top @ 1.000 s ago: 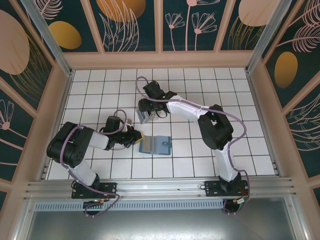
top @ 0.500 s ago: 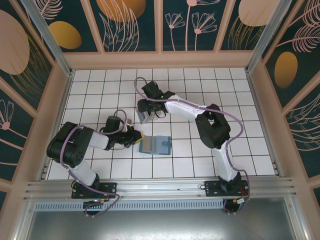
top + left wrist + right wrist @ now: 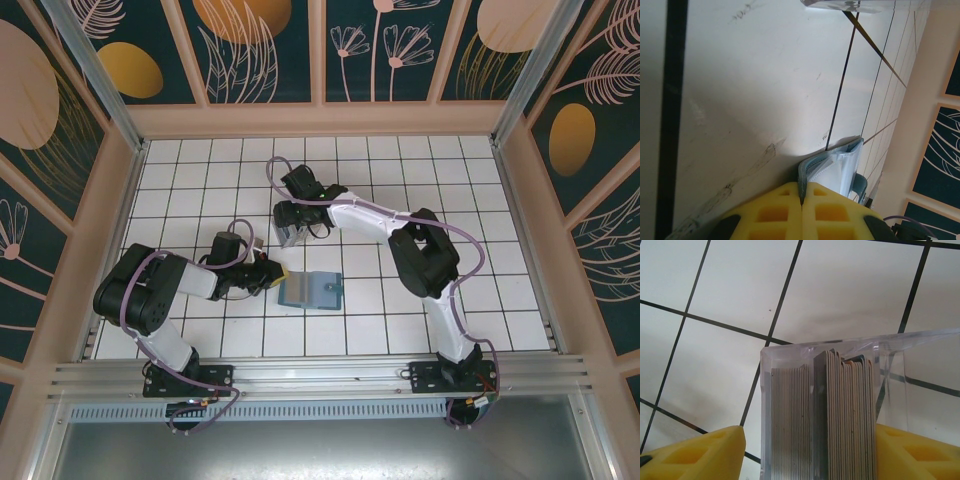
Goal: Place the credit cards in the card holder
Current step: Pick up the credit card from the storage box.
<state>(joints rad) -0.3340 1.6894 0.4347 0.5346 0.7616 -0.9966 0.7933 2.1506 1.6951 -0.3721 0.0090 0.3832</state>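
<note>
The card holder [image 3: 311, 290], a teal wallet, lies on the white tiled floor with its left edge pinched by my left gripper [image 3: 274, 272]. In the left wrist view the yellow pads [image 3: 770, 212] are shut on the card holder's [image 3: 840, 167] teal rim, and its pale inner pockets gape open. The credit cards [image 3: 840, 420] stand on edge as grey stacks inside a clear plastic box [image 3: 785, 355]. My right gripper [image 3: 810, 460] is open, one yellow finger on each side of that box. From above, the right gripper [image 3: 293, 236] hangs over the box of credit cards [image 3: 291, 233].
The clear box [image 3: 850, 5] appears at the top edge of the left wrist view, a tile away from the wallet. Wooden walls [image 3: 320, 120] enclose the tiled floor. Open tiles [image 3: 420, 170] lie to the right and far side.
The right arm's elbow and wrist have shifted slightly left over the card box. The left arm and the wallet have not moved.
</note>
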